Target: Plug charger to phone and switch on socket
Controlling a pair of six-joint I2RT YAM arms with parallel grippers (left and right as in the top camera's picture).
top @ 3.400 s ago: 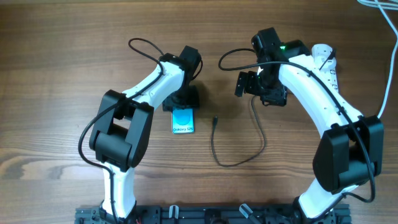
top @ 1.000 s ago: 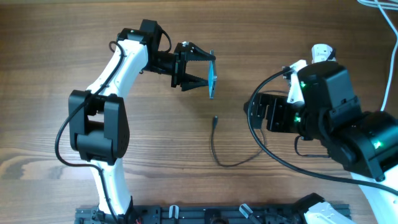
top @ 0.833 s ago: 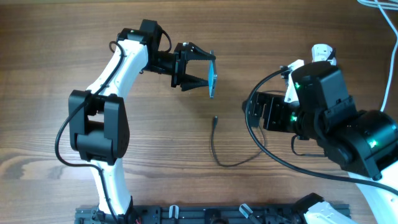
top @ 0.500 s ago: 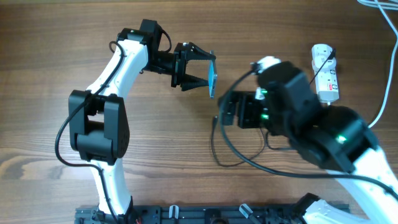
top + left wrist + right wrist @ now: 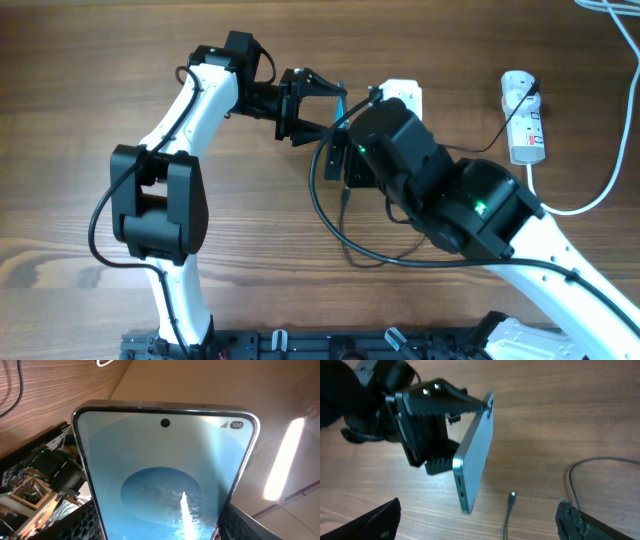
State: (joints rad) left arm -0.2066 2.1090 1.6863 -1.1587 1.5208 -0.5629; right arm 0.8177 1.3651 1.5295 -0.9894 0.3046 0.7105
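Left end effector (image 5: 333, 112) clamps the slim turquoise-screened smartphone (image 5: 165, 470), raised at 12 o'clock from the thin black charger cable (image 5: 360, 262) on the wooden desk (image 5: 80, 60). Right end effector (image 5: 480, 527) gapes empty. That cable looks floppy, so pinch its small rigid plug (image 5: 512, 496).

The phone (image 5: 476, 455) sits in the left hand (image 5: 336, 112), charger (image 5: 511, 496) on the table (image 5: 560, 405) beside it.

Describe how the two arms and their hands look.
The left arm and right arm have white links, bulky black joints and looping black cables; the right shows green lights. The left hand is black with ridged fingers; the right hand is black too.
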